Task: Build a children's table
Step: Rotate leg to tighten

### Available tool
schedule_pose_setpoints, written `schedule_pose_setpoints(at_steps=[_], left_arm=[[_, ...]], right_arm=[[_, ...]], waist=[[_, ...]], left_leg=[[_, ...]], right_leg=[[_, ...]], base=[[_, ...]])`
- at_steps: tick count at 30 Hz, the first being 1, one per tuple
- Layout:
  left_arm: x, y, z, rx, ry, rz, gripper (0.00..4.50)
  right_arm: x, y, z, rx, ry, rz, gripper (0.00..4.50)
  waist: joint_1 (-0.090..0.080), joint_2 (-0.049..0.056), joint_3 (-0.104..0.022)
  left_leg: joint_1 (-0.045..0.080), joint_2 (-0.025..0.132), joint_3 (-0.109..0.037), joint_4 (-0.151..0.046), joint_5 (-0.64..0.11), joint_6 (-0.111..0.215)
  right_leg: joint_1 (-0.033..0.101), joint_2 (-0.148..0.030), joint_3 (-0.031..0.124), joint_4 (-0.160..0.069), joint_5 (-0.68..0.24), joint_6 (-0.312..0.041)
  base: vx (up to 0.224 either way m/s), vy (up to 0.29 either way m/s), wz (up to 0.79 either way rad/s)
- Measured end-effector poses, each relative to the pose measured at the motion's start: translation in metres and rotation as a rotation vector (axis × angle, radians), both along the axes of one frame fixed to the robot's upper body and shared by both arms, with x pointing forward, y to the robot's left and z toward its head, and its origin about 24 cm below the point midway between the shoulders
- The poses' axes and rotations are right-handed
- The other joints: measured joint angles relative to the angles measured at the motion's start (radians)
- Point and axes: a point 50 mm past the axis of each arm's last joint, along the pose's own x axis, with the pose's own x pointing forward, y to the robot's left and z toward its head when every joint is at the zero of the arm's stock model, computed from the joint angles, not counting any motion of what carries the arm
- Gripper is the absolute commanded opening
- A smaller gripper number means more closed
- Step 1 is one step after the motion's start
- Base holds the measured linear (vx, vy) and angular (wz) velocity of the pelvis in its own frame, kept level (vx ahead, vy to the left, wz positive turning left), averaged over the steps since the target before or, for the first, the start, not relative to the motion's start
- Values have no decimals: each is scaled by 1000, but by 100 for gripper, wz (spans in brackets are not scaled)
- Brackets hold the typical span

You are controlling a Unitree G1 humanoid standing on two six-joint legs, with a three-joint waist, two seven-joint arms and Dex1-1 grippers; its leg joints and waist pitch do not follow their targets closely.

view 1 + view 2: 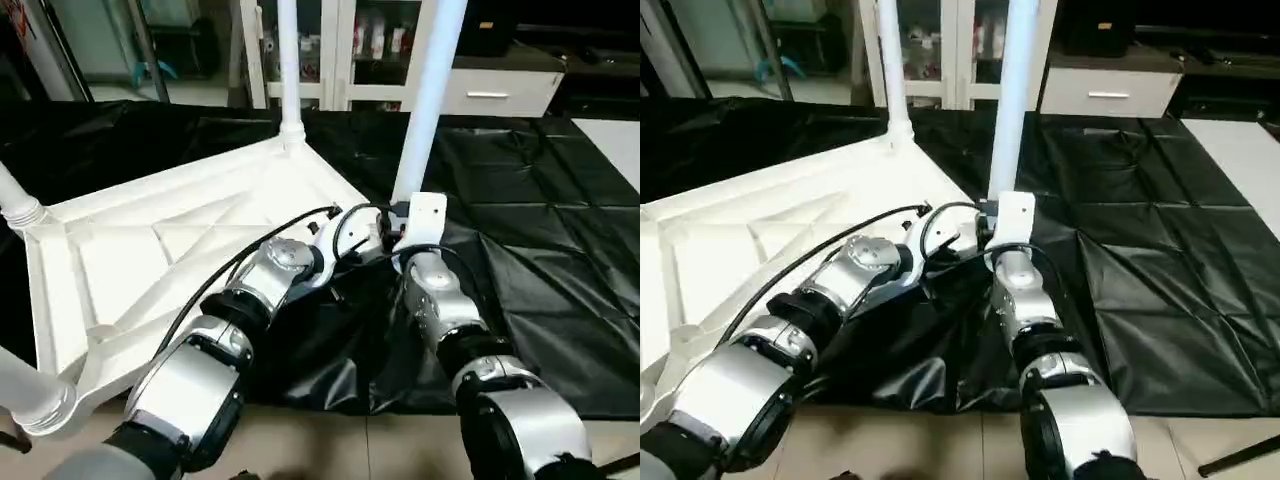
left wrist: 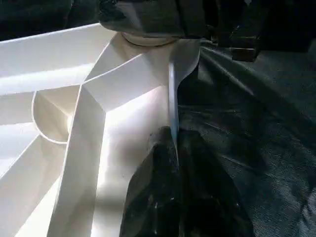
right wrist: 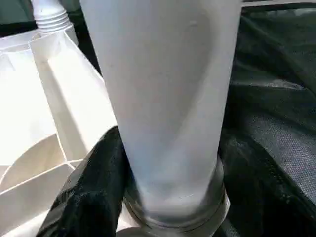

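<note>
While the right gripper (image 3: 168, 197) clasps the leg (image 1: 428, 100) and the left gripper (image 2: 173, 192) pinches the tabletop rim (image 2: 173, 98), any tilt could jam the socket; the top might slide.

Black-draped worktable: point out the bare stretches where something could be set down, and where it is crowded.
Free: the black cover to the right of the upright leg, out to the table's far right edge, and the strip behind the white tabletop. Crowded: the tabletop's near corner, where the left gripper pinches its rim and the right gripper clasps that leg's base.
</note>
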Motion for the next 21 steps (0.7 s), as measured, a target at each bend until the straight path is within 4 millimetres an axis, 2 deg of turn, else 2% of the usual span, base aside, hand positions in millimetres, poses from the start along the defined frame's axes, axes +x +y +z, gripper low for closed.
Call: schedule_pose_setpoints(at_steps=[4, 5, 9, 13, 14, 17, 21], left_arm=[[2, 3, 2, -3, -23, 18, 0], [2, 2, 3, -4, -25, 12, 0], [2, 5, 4, -5, -18, -30, 0], [3, 11, 5, 2, -9, -49, 0], [2, 11, 5, -5, 1, -64, 0], [-1, 18, 4, -6, 27, -102, 0], [-4, 28, 3, 7, 74, -171, 0]], right_arm=[[0, -5, 5, -4, -65, 60, 322], [0, -10, 8, -11, -80, 86, 351], [-6, -41, 22, -28, -122, 309, 382], [-28, -72, 19, -85, -74, 533, 403], [-39, -84, 16, -103, -43, 603, 426], [-62, -112, 15, -135, 45, 722, 441], [-77, -133, 20, -134, 132, 822, 446]], waist=[[-1, 3, 2], [-1, 4, 3], [8, 6, 4], [8, 9, 4], [10, 12, 4], [11, 14, 4], [9, 14, 4]], left_leg=[[-5, 0, 1, 1, 0, 0], [-6, 0, 1, 1, 0, 0], [-8, 0, 1, 1, 1, 3], [-8, 1, 0, 2, 3, 6], [-8, 1, 0, 2, 3, 6], [-8, 1, 1, 4, 3, 7], [-4, 2, 1, 4, 2, 5]], right_leg=[[-4, 0, 0, 0, 0, 0], [-5, 0, 0, -1, 0, 0], [-5, 1, -2, -2, 0, 0], [-5, 2, -2, -1, 0, 0], [-5, 2, -2, -1, 0, 0], [-5, 2, -2, 0, 0, 0], [-4, 2, 0, 3, 0, 0]], base=[[0, 0, 0], [0, 0, 0], [0, 0, 0], [0, 0, 0], [0, 0, 0], [0, 0, 0], [0, 0, 0]])
